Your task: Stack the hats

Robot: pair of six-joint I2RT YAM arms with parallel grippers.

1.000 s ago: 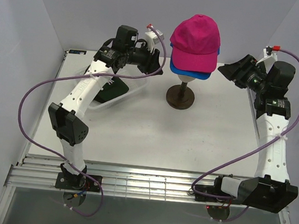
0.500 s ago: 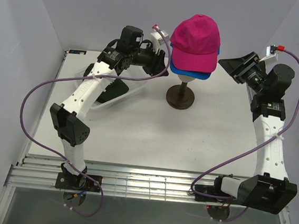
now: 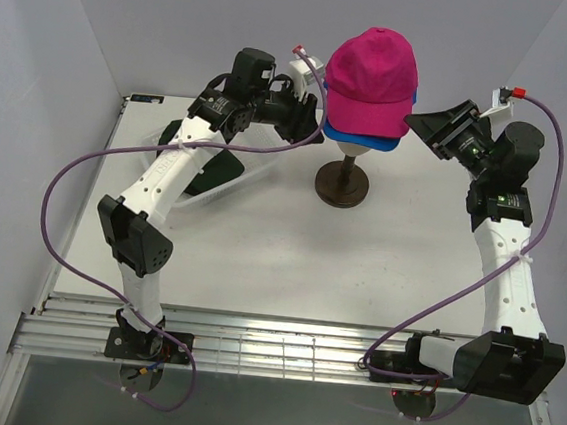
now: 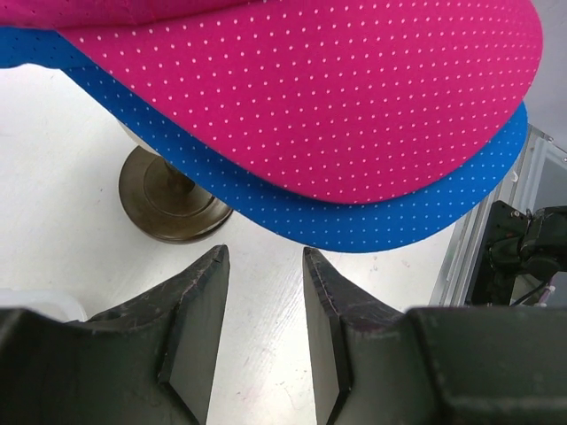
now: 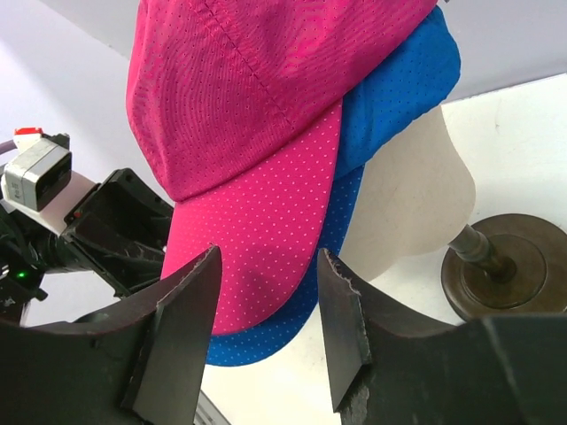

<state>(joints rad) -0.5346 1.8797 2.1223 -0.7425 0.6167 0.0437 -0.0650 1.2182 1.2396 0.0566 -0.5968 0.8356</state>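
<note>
A magenta pink hat (image 3: 371, 68) sits on top of a blue hat (image 3: 371, 138), both on the cream mannequin head (image 5: 412, 190). Their brims show from below, the pink brim (image 4: 337, 106) lying over the blue brim (image 4: 372, 226). My left gripper (image 3: 307, 119) hangs just left of the stacked hats, open and empty (image 4: 263, 252). My right gripper (image 3: 428, 121) hovers just right of them, open with nothing between its fingers (image 5: 270, 252). A dark hat (image 3: 212, 171) lies in the basket, partly hidden by the left arm.
The mannequin's dark round stand (image 3: 342, 183) rests on the white table at back centre. A white plastic basket (image 3: 253, 164) stands at back left under the left arm. White walls enclose the back and both sides.
My right gripper has swung up and left toward the hats, and its jaws have narrowed. My left gripper has edged right, closer to the brims.
</note>
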